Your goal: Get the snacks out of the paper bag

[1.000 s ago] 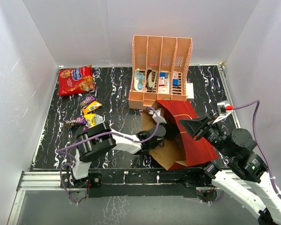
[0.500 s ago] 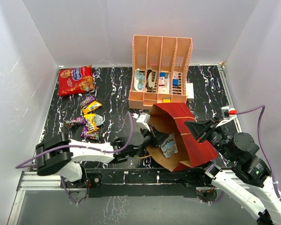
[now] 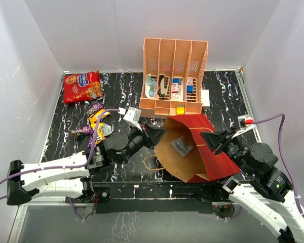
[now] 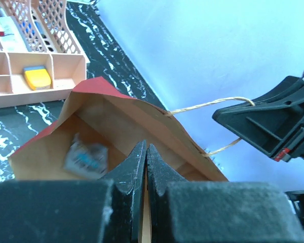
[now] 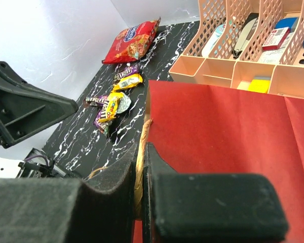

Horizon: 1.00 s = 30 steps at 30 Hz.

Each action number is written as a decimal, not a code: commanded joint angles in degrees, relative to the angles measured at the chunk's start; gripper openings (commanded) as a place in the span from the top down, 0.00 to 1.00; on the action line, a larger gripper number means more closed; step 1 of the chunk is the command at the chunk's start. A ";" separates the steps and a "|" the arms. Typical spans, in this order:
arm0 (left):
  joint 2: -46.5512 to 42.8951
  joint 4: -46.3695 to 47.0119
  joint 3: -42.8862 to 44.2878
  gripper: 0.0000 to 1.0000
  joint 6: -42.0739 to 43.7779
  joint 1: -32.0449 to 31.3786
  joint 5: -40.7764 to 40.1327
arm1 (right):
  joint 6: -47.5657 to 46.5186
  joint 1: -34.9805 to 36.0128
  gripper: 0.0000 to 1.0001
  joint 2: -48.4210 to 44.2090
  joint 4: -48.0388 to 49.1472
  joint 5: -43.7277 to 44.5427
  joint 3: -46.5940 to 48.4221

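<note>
Black marbled desk (image 3: pixel 61 136) carried everything, and the biggest thing on it was the paper bag (image 3: pixel 213 152). Red outside and kraft brown within, it lay on its side near the front edge with its mouth gaping toward the left arm. Behind it stood the peach organizer rack (image 3: pixel 175 55). The red cookie bag (image 3: pixel 82 86) lay flat at the far left corner, well apart from the paper bag, with a cluster of small candy packets (image 3: pixel 97 124) between the two.

The right tool (image 3: pixel 213 137) hung over the bag's upper red wall, its fingers closed tight on the twine handle (image 4: pixel 213 104). The left tool (image 3: pixel 153 135) sat just at the mouth's left lip, pinched fully together and carrying nothing I could make out.

A silver packet (image 3: pixel 181 147) lay loose on the lower inner wall, inside the mouth and ahead of the left tool's tips. I judged it light, crinkly and slick, likely to skid on the paper. A pinch across a crimped end seam would serve best, once the tool spread. The bag looked thin and floppy, apt to slump if the handle were released.
</note>
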 commanded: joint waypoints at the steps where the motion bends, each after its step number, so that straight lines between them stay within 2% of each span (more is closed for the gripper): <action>1: 2.40 -10.74 3.30 1.00 2.29 0.36 0.61 | -1.63 0.04 0.92 0.28 2.61 -1.70 0.00; 3: 3.64 -9.38 2.16 1.00 0.37 0.40 2.34 | -2.38 0.00 0.92 0.58 3.69 -4.13 -0.39; 6: 4.71 -2.52 -2.79 0.99 -1.16 0.33 5.73 | -2.80 0.05 0.92 1.27 5.87 -7.73 -1.12; 10: 8.38 1.10 -4.90 0.84 -3.06 0.22 9.81 | -2.10 0.00 0.92 3.17 7.97 -12.89 -2.54; 15: 13.27 7.24 -6.34 0.72 -4.02 -0.23 12.29 | -0.06 0.05 0.92 6.06 6.91 -18.53 -3.68; 17: 14.57 10.30 -7.56 0.68 -5.07 -0.43 13.01 | 0.85 0.03 0.92 6.12 4.49 -18.15 -3.03; 20: 16.31 16.54 -10.02 0.63 -6.83 -1.15 13.06 | 3.47 -0.01 0.92 4.39 3.20 -12.87 -2.22; 26: 21.38 28.08 -13.52 0.62 -6.97 -5.09 6.03 | 6.60 0.05 0.92 4.22 13.60 -8.63 -2.39; 29: 24.43 29.51 -12.99 0.64 -7.71 -6.40 4.23 | 5.26 0.00 0.92 6.79 13.50 -8.87 -0.86; 30: 26.21 29.73 -12.25 0.67 -7.52 -6.72 3.80 | 5.09 0.03 0.92 7.30 13.28 -8.86 -0.61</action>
